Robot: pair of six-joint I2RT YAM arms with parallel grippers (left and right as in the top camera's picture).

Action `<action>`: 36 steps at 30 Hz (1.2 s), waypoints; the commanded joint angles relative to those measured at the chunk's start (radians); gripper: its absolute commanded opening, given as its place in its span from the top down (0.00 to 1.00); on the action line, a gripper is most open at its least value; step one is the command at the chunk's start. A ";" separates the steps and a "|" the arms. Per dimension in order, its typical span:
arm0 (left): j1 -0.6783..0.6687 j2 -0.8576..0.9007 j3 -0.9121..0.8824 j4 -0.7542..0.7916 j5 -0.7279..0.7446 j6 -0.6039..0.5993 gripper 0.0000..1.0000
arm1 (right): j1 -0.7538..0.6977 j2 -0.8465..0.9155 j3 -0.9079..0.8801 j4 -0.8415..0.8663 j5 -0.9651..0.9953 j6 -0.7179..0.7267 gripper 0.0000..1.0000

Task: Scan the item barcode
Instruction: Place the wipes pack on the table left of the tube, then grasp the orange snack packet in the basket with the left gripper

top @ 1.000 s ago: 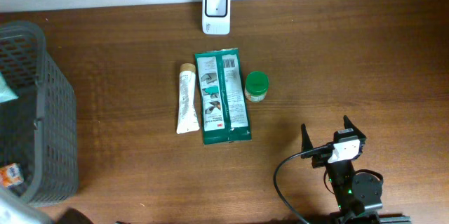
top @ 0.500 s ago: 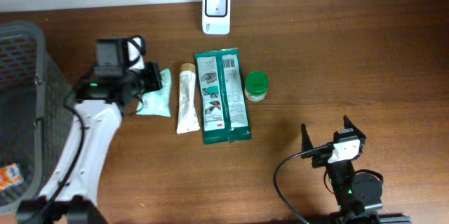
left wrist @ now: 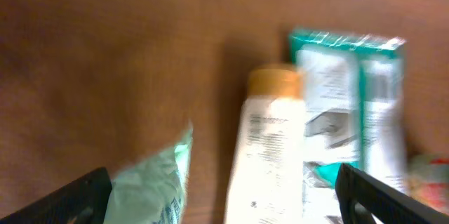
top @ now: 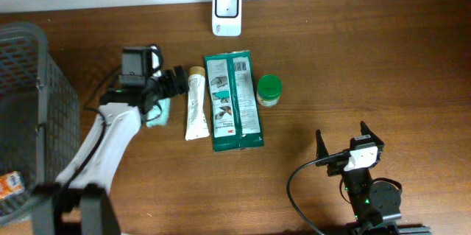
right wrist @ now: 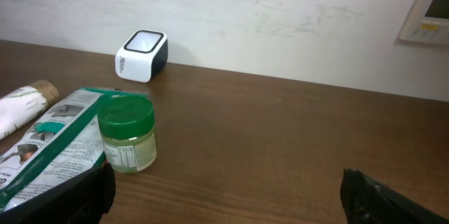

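Beside the tube (top: 195,110), my left pincer (top: 176,86) gapes empty over the mint packet (top: 156,117); a careless sweep could shove both.

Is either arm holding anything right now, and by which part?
Nothing is held. The left gripper has its jaws wide apart above the pale green pouch, which is still dropping to the table. The right gripper is open and empty.
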 commanded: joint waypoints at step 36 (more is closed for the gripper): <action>0.966 0.160 0.100 -0.312 -0.594 -0.073 0.30 | 0.006 -0.007 -0.005 -0.005 -0.006 0.008 0.02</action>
